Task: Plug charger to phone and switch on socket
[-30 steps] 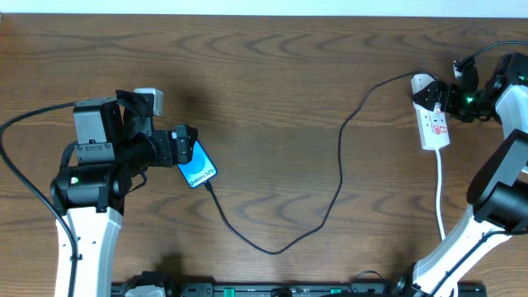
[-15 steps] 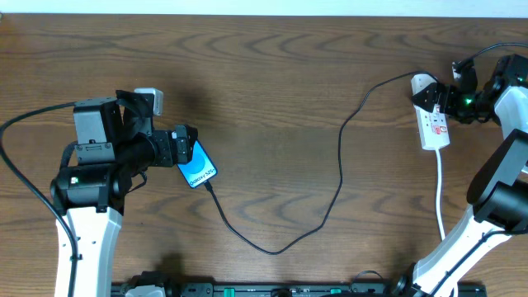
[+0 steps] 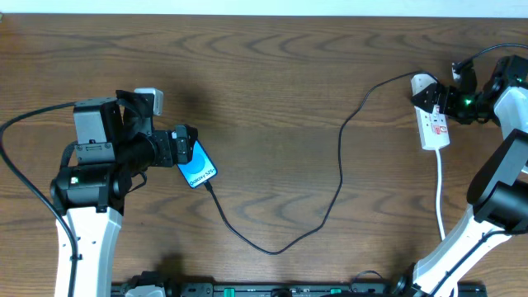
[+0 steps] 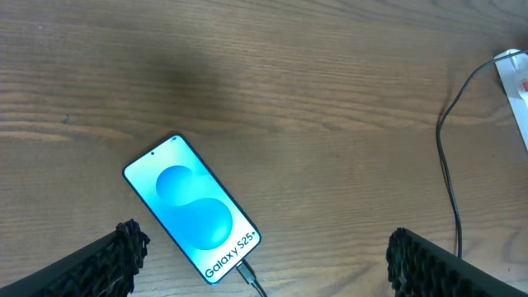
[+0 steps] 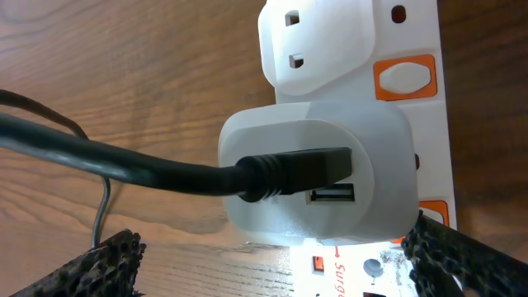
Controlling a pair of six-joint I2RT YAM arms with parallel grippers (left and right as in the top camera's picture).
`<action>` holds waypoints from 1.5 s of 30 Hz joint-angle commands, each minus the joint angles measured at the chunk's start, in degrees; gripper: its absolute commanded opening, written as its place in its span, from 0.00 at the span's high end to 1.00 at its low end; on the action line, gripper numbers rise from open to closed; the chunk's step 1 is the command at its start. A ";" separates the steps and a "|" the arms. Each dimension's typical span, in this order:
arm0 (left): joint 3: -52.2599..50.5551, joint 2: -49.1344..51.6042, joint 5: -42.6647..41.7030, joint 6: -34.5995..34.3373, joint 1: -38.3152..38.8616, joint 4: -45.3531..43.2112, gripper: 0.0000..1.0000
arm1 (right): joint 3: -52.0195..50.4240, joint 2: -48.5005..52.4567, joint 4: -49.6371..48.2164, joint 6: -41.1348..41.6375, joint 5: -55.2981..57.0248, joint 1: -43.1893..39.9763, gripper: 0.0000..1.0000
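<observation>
The phone (image 3: 196,165) is lying face up on the table (image 3: 272,74), over on the left, isn't it? Is the charger in it?

It's looking that way. The charger (image 3: 340,165) is running as a thin black line from the phone's lower edge, looping across the wood and up to the socket (image 3: 433,124) on the far right. From the left wrist view the connector tip (image 4: 247,272) is sitting at the phone's bottom edge, so I'm judging that half done.

And the arms?

The left gripper (image 3: 186,147) is hovering high over the phone, jaws spread wide and gripping nothing. The right gripper (image 3: 437,101) is hanging above the socket's rounded end, jaws just as wide and empty.

So the switching is what's remaining?

I'm thinking so. In the right wrist view the charger's black plug is sitting in a white adapter (image 5: 318,177) on the strip. One orange switch (image 5: 404,77) is showing beside the empty outlet. A second (image 5: 435,213) is peeking out beside the adapter, partly cut off. That's likely the one wanted, though I can't tell whether it's already on.

How should it be going about it?

Bringing the jaws together first, I'd say, so one fingertip is pressing rather than two straddling. Then coming straight down on that rocker, keeping clear of the adapter and cable so the strip isn't sliding
</observation>
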State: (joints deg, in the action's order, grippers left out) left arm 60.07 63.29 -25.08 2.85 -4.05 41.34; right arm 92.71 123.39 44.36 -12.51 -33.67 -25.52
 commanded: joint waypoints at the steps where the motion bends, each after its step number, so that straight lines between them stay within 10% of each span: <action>1: -0.17 0.28 0.72 0.55 0.13 0.00 0.05 | -0.70 1.44 -0.04 0.28 -1.42 0.87 0.01; 45: -0.17 0.28 0.72 0.55 0.13 0.00 0.05 | -4.87 1.44 -1.11 3.28 -5.18 0.87 0.01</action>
State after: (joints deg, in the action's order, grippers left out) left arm 60.07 63.29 -25.08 2.85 -4.05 41.36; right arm 90.52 123.04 41.28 -10.90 -35.20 -25.76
